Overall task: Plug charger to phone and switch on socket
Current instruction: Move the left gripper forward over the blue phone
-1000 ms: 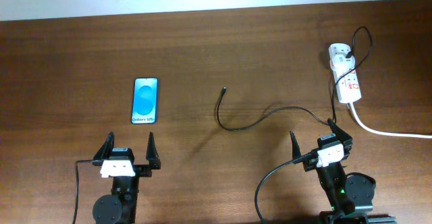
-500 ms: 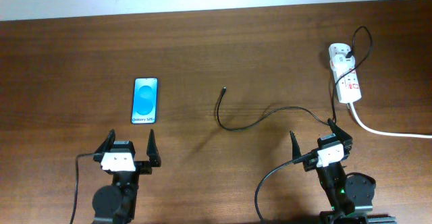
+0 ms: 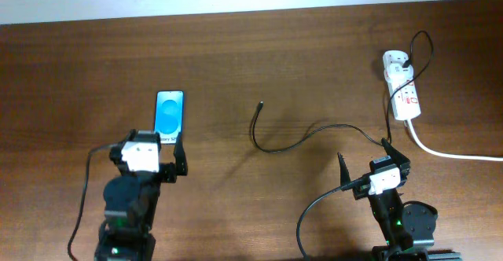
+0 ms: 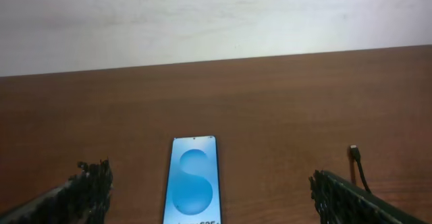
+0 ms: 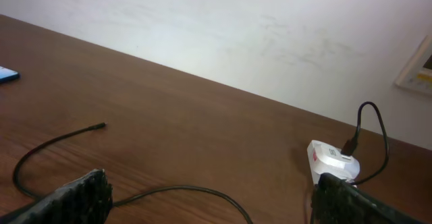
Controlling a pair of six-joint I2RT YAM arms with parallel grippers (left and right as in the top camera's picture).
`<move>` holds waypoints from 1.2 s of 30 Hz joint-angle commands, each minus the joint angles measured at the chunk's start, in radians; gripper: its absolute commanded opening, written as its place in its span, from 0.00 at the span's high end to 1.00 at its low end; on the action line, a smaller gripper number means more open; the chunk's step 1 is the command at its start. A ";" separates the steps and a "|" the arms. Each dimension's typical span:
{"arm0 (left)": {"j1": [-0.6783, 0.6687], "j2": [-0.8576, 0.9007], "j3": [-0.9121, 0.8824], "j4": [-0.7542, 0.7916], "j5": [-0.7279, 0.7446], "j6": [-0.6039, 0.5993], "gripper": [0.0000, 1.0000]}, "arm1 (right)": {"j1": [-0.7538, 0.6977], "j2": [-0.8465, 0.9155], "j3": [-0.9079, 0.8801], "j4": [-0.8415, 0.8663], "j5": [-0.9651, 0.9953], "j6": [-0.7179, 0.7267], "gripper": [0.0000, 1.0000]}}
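Reaching: my left gripper (image 3: 149,149) has moved up the frame over the last second, from the lower left to just below the phone (image 3: 170,110). From overhead, its body now covers the phone's lower edge.
Left gripper: jaws spread fully wide, holding nothing. In the wrist view the phone lies ahead, framed by my two fingers (image 4: 88,187) and untouched.
Right gripper (image 3: 363,163): unmoved at lower right, jaws just as wide, empty.
Phone: flat on the table (image 3: 236,49), left of centre, screen up, same spot as before.
Charger (image 3: 253,127): it curves across the middle of the frame. Its plug tip (image 3: 261,104) lies free at centre, well apart from the phone, and the far end runs to the socket (image 3: 401,88).
Socket: upper right, with the white cord (image 3: 448,154) leaving toward the right edge. I cannot tell how the switch is set.
Meaning: the phone is not plugged in yet. I judge the left arm is lining up to steady the phone, which leaves the tip to my right.
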 commanded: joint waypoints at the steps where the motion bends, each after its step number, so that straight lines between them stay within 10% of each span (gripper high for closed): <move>1: 0.005 0.098 0.093 -0.048 0.022 0.019 0.01 | 0.006 -0.008 -0.009 -0.002 0.005 0.005 0.01; 24: 0.005 0.723 0.834 -0.678 0.134 0.068 0.01 | 0.006 -0.008 -0.009 -0.002 0.005 0.005 0.01; 36: 0.005 0.869 0.832 -0.670 0.194 0.066 0.01 | 0.006 -0.008 -0.009 -0.002 0.005 0.005 0.01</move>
